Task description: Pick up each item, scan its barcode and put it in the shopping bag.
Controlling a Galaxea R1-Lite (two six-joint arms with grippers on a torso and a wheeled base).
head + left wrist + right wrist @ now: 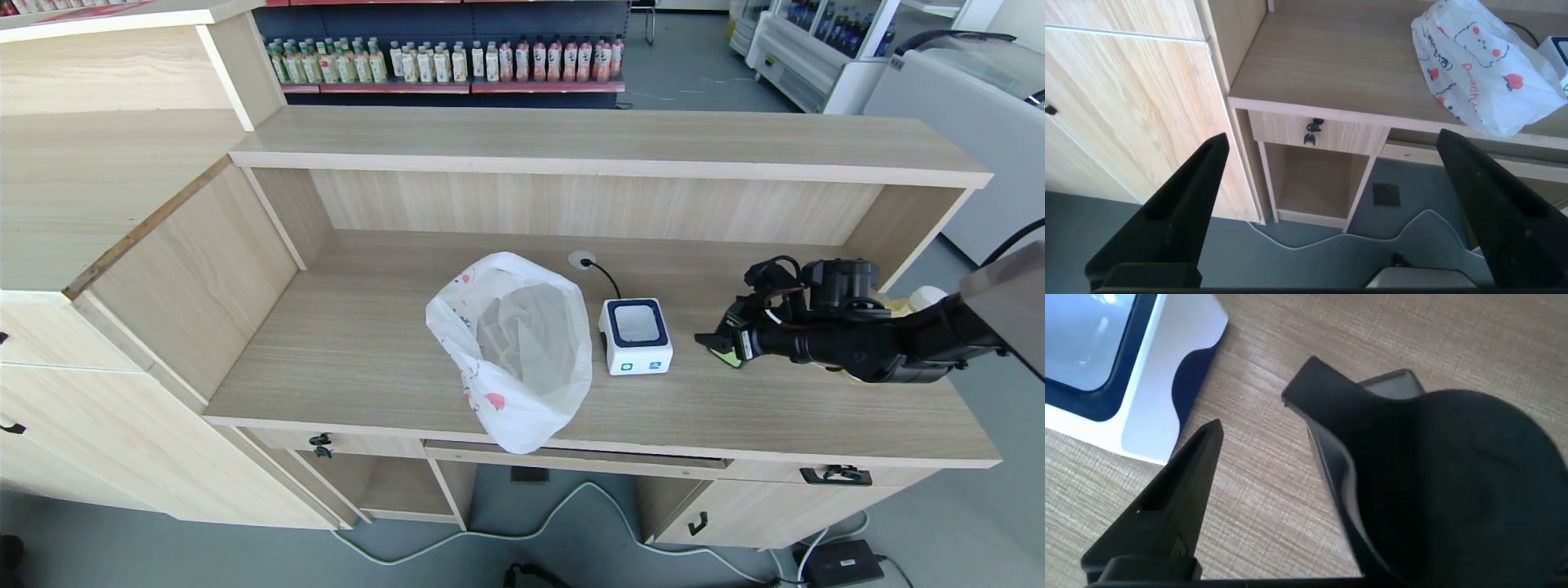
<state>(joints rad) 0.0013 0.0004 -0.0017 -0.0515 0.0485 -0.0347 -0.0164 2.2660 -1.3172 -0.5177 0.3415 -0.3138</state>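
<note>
Right gripper [718, 345] low over the counter [367, 343], just beside the scanner [635, 335] on its right. Fingers released, a dark item between them in the wrist view; nothing grasped as far as I can tell. Left gripper [1333, 139] hangs above counter level off the front left corner, fingers spread wide, empty. Shopping bag [514, 351] stands open, just off the scanner's left side; no goods visible inside. A pale item [918, 300] sits at the counter's right end, mostly hidden behind the right arm. Judgement: pick-up step, scan not yet done. Next move: close the right gripper on the item at its fingers, then turn its barcode to the scanner window.
</note>
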